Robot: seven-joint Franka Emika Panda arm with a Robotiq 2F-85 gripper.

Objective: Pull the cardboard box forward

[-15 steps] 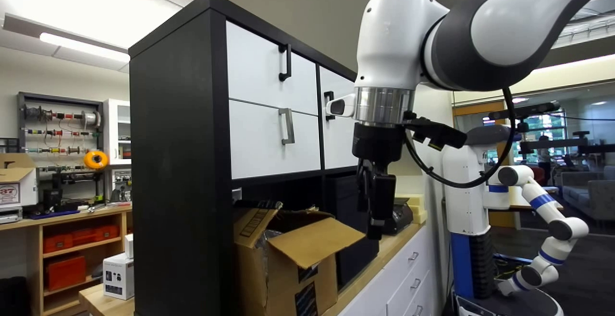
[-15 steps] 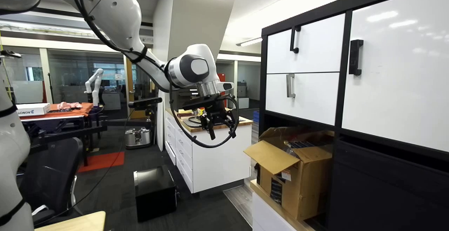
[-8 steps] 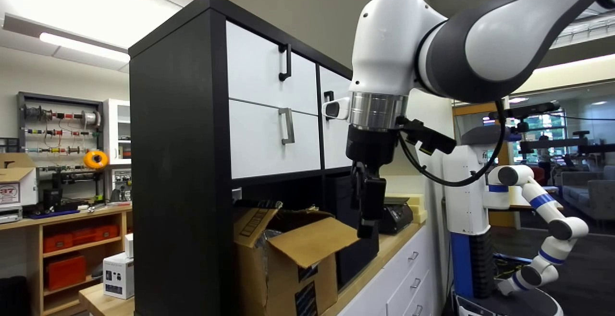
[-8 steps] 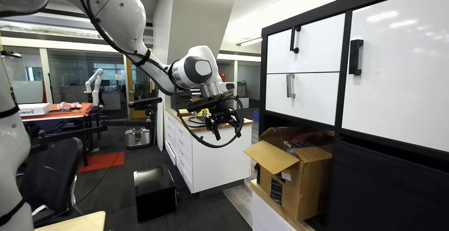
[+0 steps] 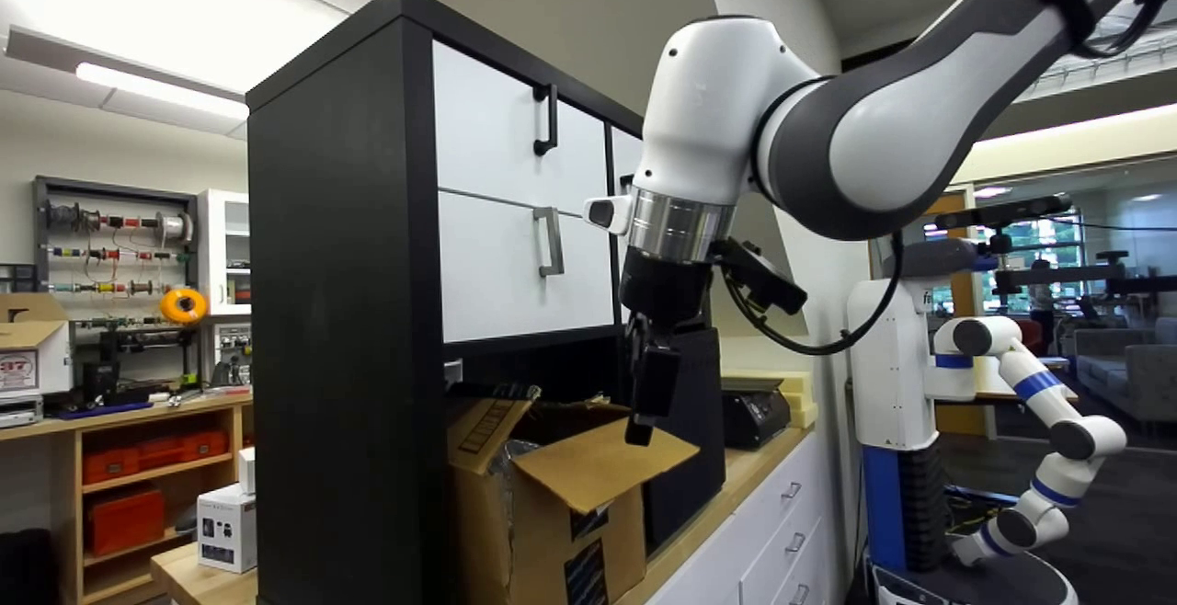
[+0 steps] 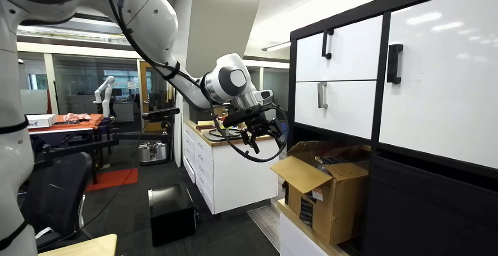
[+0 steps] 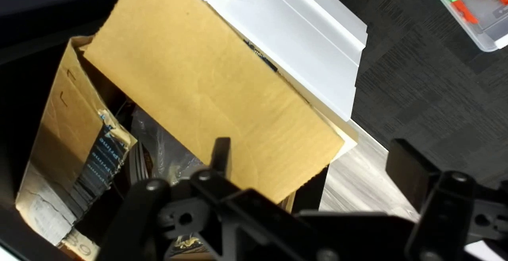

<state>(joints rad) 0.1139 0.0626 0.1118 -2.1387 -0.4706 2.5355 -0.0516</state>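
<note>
Cardboard box (image 6: 327, 199) stands near a front corner of the surface (image 5: 756, 473); the jaws hang spread near its flap (image 7: 214, 94). Approach seems in hand; next they should straddle that flap, pinch and pull.

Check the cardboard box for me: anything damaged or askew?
Yes. In the wrist view, the taped flap of the cardboard box has a ragged, torn-looking edge, not a clean cut. In both exterior views, the wide plain flap juts out past the box's front, leaving the top gaping. I see nothing spilled.
</note>
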